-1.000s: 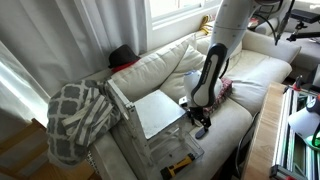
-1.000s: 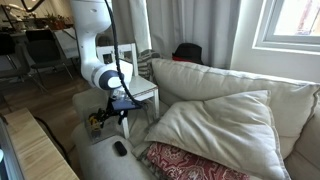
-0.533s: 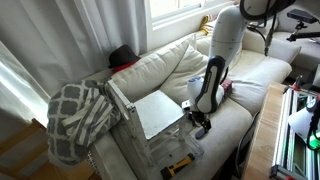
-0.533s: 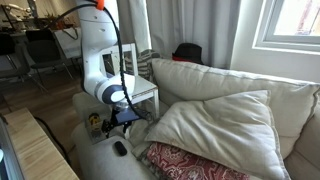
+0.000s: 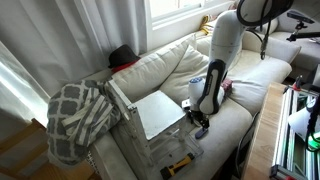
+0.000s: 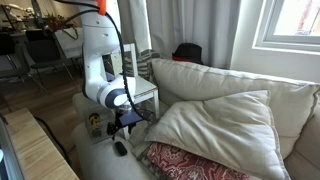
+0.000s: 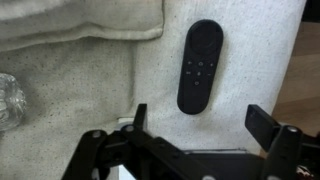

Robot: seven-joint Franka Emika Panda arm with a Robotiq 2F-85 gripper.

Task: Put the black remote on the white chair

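Observation:
The black remote [image 7: 200, 66] lies flat on the cream sofa seat, lengthwise, just beyond my fingertips in the wrist view. In an exterior view it is a small dark oblong [image 6: 120, 148] right below the gripper. My gripper [image 7: 200, 125] is open and empty, its two fingers spread wider than the remote, hovering close above it [image 6: 125, 128]. In an exterior view the gripper [image 5: 200, 124] is right above the remote. The white chair shows its flat seat panel [image 5: 155, 112] beside the sofa seat, and in an exterior view [image 6: 142, 92] it stands behind the sofa seat.
A plaid blanket [image 5: 80, 115] hangs over the sofa's arm. A yellow-and-black tool [image 5: 180, 162] lies below the seat. A black hat [image 5: 122, 55] sits on the sofa back. A big cream cushion [image 6: 220, 125] and a red patterned one [image 6: 190, 162] lie beside the remote.
The arm has leaned over and the gripper has come down closer to the remote. The remote has not moved.

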